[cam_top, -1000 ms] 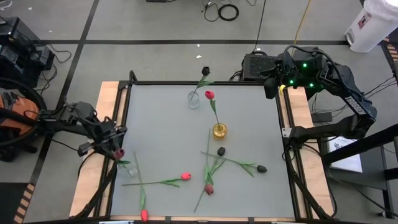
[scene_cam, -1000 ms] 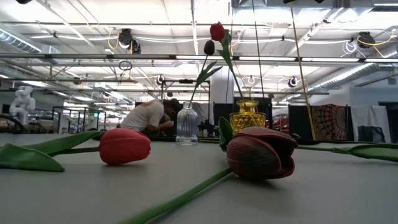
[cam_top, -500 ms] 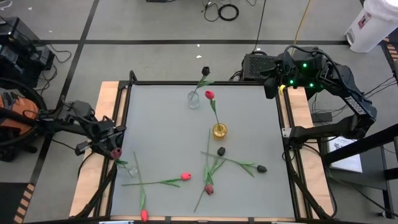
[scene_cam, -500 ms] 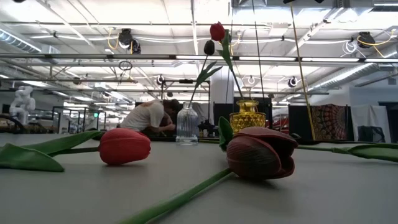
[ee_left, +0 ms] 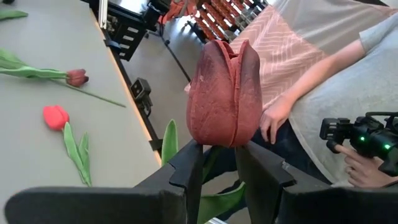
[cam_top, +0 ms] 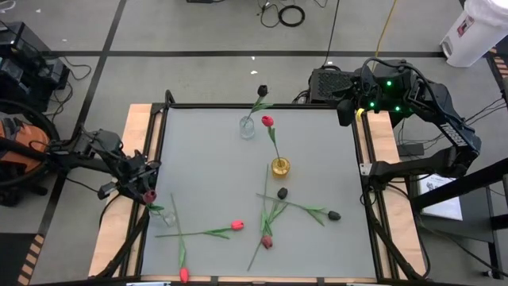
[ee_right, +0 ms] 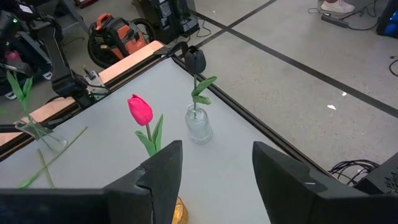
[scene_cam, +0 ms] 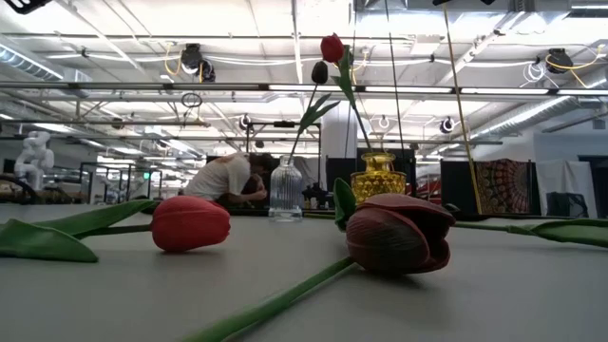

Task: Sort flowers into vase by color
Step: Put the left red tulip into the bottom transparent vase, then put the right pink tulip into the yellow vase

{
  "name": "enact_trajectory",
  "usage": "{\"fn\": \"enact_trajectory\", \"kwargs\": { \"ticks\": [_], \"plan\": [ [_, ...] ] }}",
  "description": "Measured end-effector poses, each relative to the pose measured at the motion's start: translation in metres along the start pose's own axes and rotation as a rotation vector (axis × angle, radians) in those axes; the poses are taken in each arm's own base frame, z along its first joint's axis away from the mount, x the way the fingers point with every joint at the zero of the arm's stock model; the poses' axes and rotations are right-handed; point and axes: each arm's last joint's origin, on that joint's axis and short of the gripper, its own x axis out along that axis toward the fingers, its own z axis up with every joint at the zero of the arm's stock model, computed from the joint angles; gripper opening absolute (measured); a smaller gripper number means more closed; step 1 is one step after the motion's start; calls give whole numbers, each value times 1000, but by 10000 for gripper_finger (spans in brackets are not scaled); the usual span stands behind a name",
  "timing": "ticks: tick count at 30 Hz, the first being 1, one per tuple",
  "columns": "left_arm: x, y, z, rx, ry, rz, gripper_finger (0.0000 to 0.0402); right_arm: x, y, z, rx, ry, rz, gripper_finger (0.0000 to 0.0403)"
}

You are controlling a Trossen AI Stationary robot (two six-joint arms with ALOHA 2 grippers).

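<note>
Grey desk (cam_top: 317, 159) fills the frame under my arms. My left claw (cam_top: 145, 191) hangs over the desk's left edge, pinching the stem of a maroon tulip (ee_left: 224, 93) just under its head. Beside it stands a clear vase (cam_top: 167, 216). A yellow vase (cam_top: 280, 167) near the desk's middle holds a red tulip (cam_top: 267, 121); behind it a glass vase (cam_top: 248, 127) holds a black tulip (cam_top: 263, 91). Other flowers (cam_top: 236, 226) lie flat in front of the yellow vase. My right claw (ee_right: 211, 165), fingers spread and empty, waits above the far right corner.
</note>
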Motion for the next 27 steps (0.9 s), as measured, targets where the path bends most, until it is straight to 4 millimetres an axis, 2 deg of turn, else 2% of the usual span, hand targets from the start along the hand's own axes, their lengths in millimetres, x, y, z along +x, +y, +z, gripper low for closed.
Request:
{"fn": "enact_trajectory", "kwargs": {
  "ticks": [5,15,27],
  "plan": [
    [0,0,0,0,0,0,112,0,0,0,0,1,0,187],
    [0,1,0,-45,-3,17,200,0,0,0,0,1,0,187],
    [0,2,-2,-230,1,36,206,0,0,0,0,1,-1,187]
  ]
}}
